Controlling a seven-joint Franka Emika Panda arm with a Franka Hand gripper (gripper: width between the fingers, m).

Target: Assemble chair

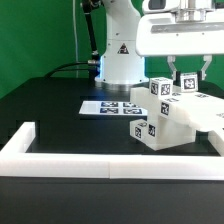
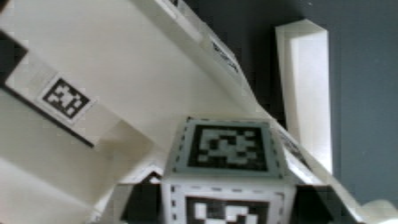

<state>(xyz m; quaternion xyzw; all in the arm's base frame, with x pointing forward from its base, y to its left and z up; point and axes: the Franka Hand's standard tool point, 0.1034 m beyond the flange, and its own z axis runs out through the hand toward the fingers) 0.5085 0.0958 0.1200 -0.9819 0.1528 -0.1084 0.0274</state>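
The chair parts (image 1: pixel 168 118) form a white blocky cluster with black-and-white tags at the exterior view's right, on the black table. My gripper (image 1: pixel 187 80) hangs straight down over its top, its two dark fingers on either side of a small tagged white block (image 1: pixel 187 84) of the chair. In the wrist view that block (image 2: pixel 226 150) fills the space between my fingers (image 2: pixel 146 203), which press against its sides; the gripper (image 2: pixel 222 208) is shut on it. A broad white chair panel (image 2: pixel 107 70) with one tag slants away behind the block. The block's underside is hidden.
A long low white barrier wall (image 1: pixel 80 160) runs along the table's front edge. The marker board (image 1: pixel 110 106) lies flat in the middle, in front of the robot's white base (image 1: pixel 120 55). A white strip (image 2: pixel 306 80) shows beyond the panel in the wrist view.
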